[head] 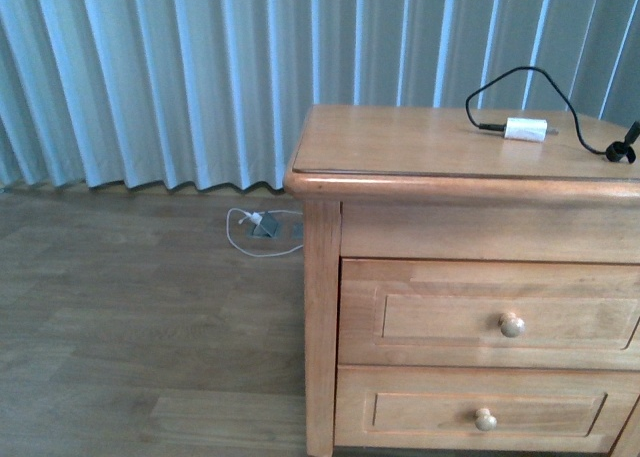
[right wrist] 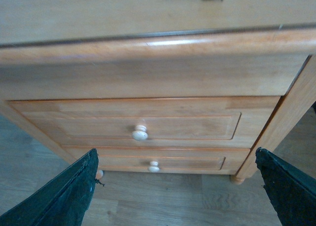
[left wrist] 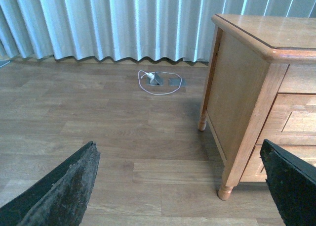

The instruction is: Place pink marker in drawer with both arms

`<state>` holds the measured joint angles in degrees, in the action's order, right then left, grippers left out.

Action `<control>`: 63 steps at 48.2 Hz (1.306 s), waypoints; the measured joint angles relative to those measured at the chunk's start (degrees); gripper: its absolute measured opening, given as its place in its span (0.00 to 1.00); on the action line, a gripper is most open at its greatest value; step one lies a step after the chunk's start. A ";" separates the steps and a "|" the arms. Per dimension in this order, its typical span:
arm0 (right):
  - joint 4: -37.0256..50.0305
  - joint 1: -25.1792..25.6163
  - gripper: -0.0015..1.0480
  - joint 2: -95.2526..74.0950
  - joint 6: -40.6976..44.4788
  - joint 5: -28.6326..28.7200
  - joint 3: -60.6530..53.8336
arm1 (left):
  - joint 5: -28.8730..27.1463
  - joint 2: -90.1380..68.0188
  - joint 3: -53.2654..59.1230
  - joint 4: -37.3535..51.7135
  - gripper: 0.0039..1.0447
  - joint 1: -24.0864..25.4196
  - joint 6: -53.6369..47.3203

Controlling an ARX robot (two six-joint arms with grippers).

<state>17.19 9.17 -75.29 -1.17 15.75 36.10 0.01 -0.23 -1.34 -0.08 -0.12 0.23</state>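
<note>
Facing drawer [head: 490,312], shut

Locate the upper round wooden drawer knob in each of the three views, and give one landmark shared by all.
Front view: upper round wooden knob at lower right, on the top drawer front.
Left wrist view: not in it; only the cabinet's side and drawer edges show.
Right wrist view: knob near centre, above the lower knob.
Shared landmark: the honey-coloured wooden nightstand.

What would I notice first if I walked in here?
Probably the honey-coloured wooden nightstand at the right, with two shut drawers, each with a round knob. On top sits a small white charger block with a looping black cable. Behind hangs a pale pleated curtain, and no pink marker shows anywhere.
</note>
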 joint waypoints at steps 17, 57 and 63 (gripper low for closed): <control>-13.73 12.83 0.92 24.81 -0.83 14.45 -3.93 | -0.02 0.00 0.00 0.00 0.95 0.00 0.00; 6.93 -2.10 0.02 43.69 1.07 -8.98 -28.89 | 0.00 0.00 0.00 0.00 0.95 0.00 0.02; 5.09 -6.56 0.02 47.28 1.07 -14.80 -30.82 | 0.00 0.00 0.00 0.00 0.95 0.00 0.00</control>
<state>22.28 2.61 -28.01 -0.10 0.95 5.28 0.01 -0.23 -1.34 -0.08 -0.12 0.23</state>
